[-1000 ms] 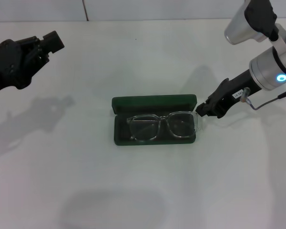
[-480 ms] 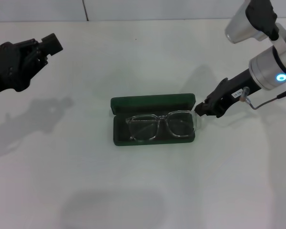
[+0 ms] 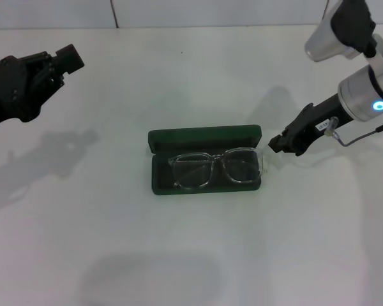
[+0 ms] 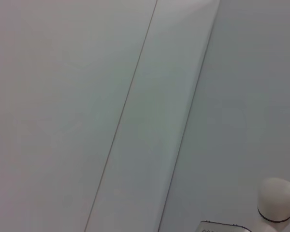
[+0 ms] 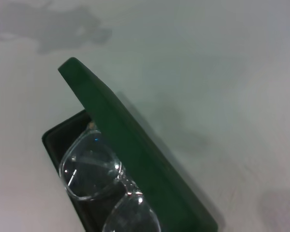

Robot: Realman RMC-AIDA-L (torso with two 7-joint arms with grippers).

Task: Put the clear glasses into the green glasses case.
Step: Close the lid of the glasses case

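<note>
A plain white table [image 3: 179,255] fills the head view, with a pale wall behind it. At about nine to ten o'clock the left gripper [image 3: 69,57] hangs over the table's far left, well apart from everything; whether its fingers are spread or closed cannot be told. At the centre lies the case [image 3: 204,137], lid raised at the back, with the glasses [image 3: 218,167] resting inside on the dark lining, lenses facing up. At three o'clock of the case, the right gripper [image 3: 282,143] hovers just beside its end, holding nothing; its finger gap cannot be told either.
</note>
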